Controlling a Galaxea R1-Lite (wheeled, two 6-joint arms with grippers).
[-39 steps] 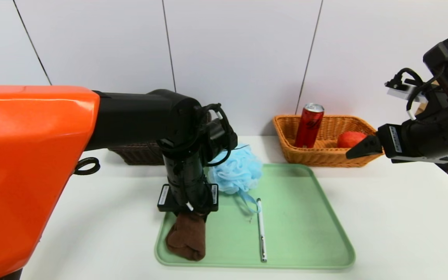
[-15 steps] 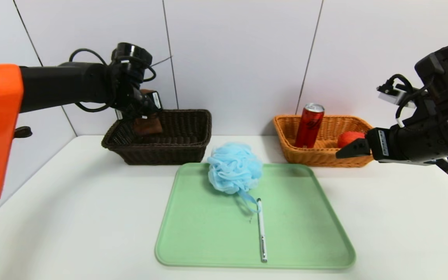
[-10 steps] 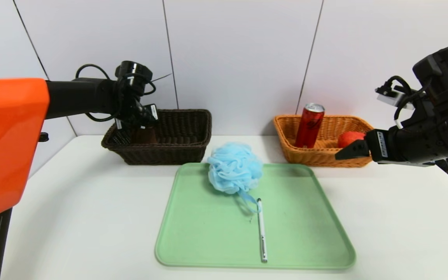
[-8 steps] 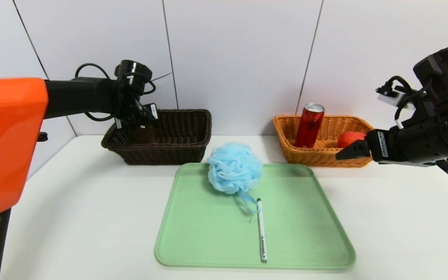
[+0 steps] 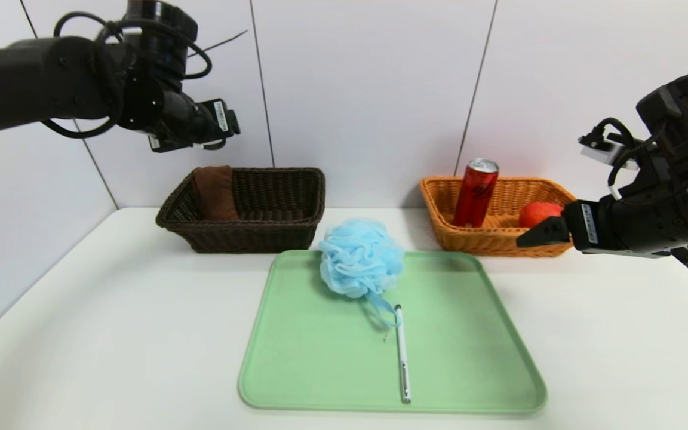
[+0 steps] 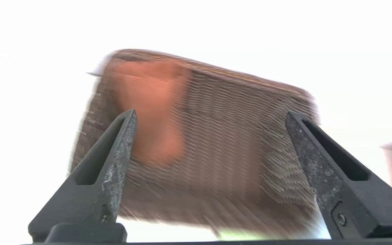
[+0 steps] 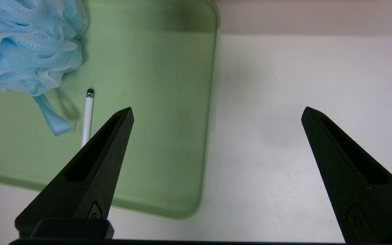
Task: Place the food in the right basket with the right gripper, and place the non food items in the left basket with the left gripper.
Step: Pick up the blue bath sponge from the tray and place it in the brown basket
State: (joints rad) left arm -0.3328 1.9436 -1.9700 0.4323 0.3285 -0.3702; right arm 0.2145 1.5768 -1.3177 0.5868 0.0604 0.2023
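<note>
Towel [image 5: 215, 192] now dropped in left basket [image 5: 272, 233], your 10 o'clock; left gripper [image 6: 209, 117] lifted clear, jaws wide, prob. empty. Right gripper [image 7: 216, 115] wide, idle. Sponge [image 5: 361, 257], pen [image 5: 402, 353] next.

The rolled brown towel [image 5: 215, 192], earlier gripped on the green tray, now leans inside the dark brown woven wicker basket [image 5: 272, 230] at its left end. The left gripper [image 6: 210, 115] has let it go, its jaws spread wide, and has risen clear above the basket.
</note>
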